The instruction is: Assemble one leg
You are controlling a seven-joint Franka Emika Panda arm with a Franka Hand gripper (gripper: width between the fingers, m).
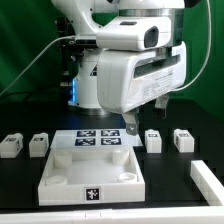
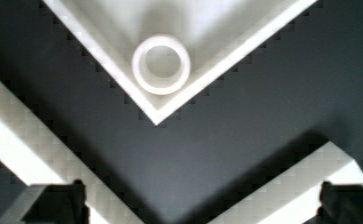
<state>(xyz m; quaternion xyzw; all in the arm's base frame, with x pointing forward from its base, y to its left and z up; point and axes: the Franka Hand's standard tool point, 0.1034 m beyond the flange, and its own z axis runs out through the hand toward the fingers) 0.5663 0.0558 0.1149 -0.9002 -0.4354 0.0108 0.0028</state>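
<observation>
four small white plastic cuboid legs (image 1: 12, 145) (image 1: 39, 143) (image 1: 153, 140) (image 1: 183, 139) with black-and-white tags stand on the black table (image 1: 30, 190), two on the exterior view's left and two on its right. between them lie one large flat white square piece (image 1: 60, 178) and one marker board (image 1: 100, 138). the legs show only in the exterior view. both views show the gripper (image 2: 196, 208) spread wide and empty over the bare table. every leg sits well apart from it.
</observation>
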